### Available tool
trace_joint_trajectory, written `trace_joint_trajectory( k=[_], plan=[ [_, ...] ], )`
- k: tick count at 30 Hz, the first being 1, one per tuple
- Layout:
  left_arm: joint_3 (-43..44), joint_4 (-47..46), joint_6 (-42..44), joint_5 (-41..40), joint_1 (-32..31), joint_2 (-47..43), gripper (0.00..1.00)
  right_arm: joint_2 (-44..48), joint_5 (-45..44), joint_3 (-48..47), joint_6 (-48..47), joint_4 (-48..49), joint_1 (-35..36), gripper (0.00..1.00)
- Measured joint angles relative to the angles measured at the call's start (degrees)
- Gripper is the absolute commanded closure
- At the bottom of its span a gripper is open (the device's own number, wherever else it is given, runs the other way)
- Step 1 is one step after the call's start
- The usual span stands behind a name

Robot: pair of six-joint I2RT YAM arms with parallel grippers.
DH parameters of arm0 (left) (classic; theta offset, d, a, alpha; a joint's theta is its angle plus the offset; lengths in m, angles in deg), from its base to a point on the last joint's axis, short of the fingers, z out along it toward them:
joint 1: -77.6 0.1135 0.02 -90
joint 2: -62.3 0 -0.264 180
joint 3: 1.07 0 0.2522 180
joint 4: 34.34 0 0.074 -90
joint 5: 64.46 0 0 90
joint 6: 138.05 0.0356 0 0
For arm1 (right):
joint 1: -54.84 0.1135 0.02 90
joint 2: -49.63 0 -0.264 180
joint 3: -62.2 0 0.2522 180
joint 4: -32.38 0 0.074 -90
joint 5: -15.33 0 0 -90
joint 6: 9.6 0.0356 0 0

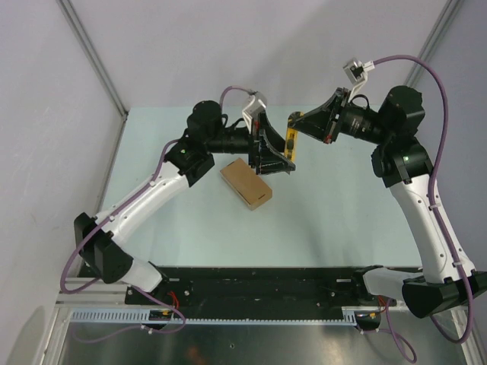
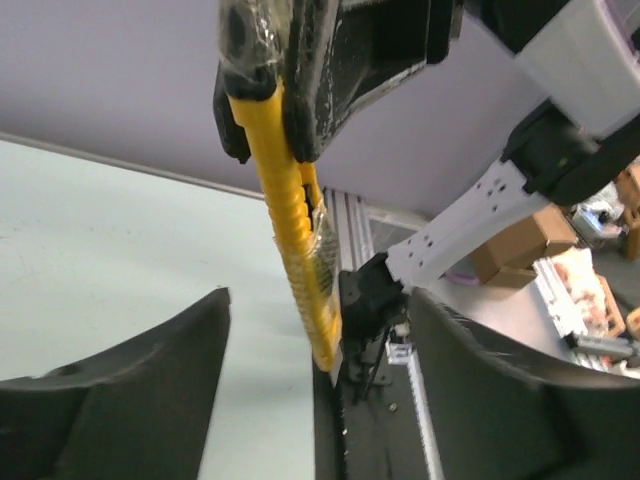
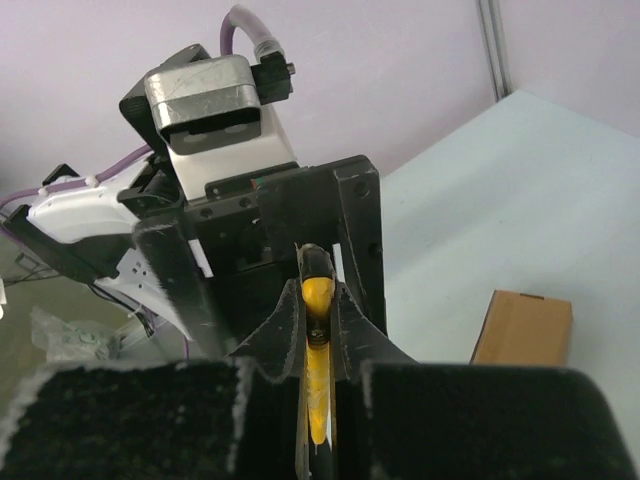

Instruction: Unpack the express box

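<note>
Box place: the box [image 1: 246, 183] lies flat on the worktop [image 1: 335, 220], below the left fingers [image 2: 130, 400] and a little toward the bases. It sits skewed to the worktop's edges and nothing touches it.
Left fingers: they stand wide apart on either side of the knife [image 2: 295, 230], with a clear gap on both sides, and grip nothing.
Right fingers: the right fingers [image 3: 275, 340] are clamped on the knife's upper end. It hangs from them above the worktop, between the two arms.
Box handling: plain tan cardboard, probably light and fairly stiff. Its walls would give under a hard pinch, and the smooth sides could slide on the worktop when pushed.
Where to hold: probably across the short width, at the long sides near one end, so the top face stays free. I cannot tell the flap or any tape seam from here.
Blade: I cannot tell whether it is out.
Edges: the back wall is close behind both sets of fingers, and the left wall is well apart from the left fingers.
Open room: bare worktop lies below the right fingers and toward the bases from the box. That should be enough to bring the knife down beside or over the box.
Risk: a free box may skid or turn under the knife unless the left fingers pin it.
</note>
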State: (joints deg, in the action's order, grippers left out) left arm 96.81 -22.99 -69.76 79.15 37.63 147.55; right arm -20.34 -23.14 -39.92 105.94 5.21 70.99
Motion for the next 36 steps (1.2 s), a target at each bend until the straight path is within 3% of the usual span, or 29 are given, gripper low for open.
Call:
trace_joint_trajectory(
  k=[1, 7, 13, 18, 20, 22, 24, 28, 31, 33, 34, 36],
  plan=[
    [0.11, 0.00, -0.20, -0.50, 0.02, -0.50, 0.11, 0.09, -0.22, 0.37, 1.03, 1.62, 0.13, 1.00],
    [-0.42, -3.30, -2.03, -7.26, 0.02, -5.46, 0.04, 1.01, -3.26, 4.00, 8.94, 15.12, 0.15, 1.00],
    [-7.82, -14.75, -10.99, -16.31, 0.02, -12.24, 0.04, 1.75, -5.70, 5.35, 16.94, 28.44, 0.15, 1.00],
    [-13.46, -23.32, -20.22, -22.67, 0.02, -12.17, 0.04, 2.08, -7.06, 5.42, 21.11, 35.65, 0.20, 1.00],
    [-14.93, -26.01, -23.52, -24.52, -0.02, -11.43, 0.09, 2.05, -7.50, 5.44, 22.38, 37.57, 0.33, 1.00],
    [-15.37, -28.41, -26.01, -26.05, -0.09, -10.71, 0.24, 2.05, -7.78, 5.64, 23.06, 38.93, 0.52, 1.00],
    [-15.50, -30.27, -27.78, -27.08, -0.46, -10.51, 0.30, 2.05, -7.85, 5.90, 23.78, 39.89, 0.76, 1.00],
    [-15.89, -35.34, -29.46, -28.59, -1.60, -10.51, 0.56, 2.05, -8.63, 6.78, 24.35, 40.92, 1.25, 1.00],
    [-16.39, -38.36, -29.97, -29.05, -2.21, -10.51, 0.68, 2.05, -8.74, 7.02, 24.46, 41.03, 1.33, 1.00],
    [-16.55, -39.52, -29.92, -28.83, -2.34, -10.51, 0.65, 2.05, -8.85, 7.02, 24.44, 41.16, 1.33, 1.00],
    [-16.55, -39.98, -29.90, -28.68, -2.38, -10.45, 0.54, 2.05, -8.98, 7.02, 24.44, 41.18, 1.38, 1.00],
    [-16.55, -40.87, -29.97, -28.02, -2.45, -10.25, 0.47, 2.05, -9.16, 7.02, 24.41, 41.16, 1.40, 1.00]
  ],
)
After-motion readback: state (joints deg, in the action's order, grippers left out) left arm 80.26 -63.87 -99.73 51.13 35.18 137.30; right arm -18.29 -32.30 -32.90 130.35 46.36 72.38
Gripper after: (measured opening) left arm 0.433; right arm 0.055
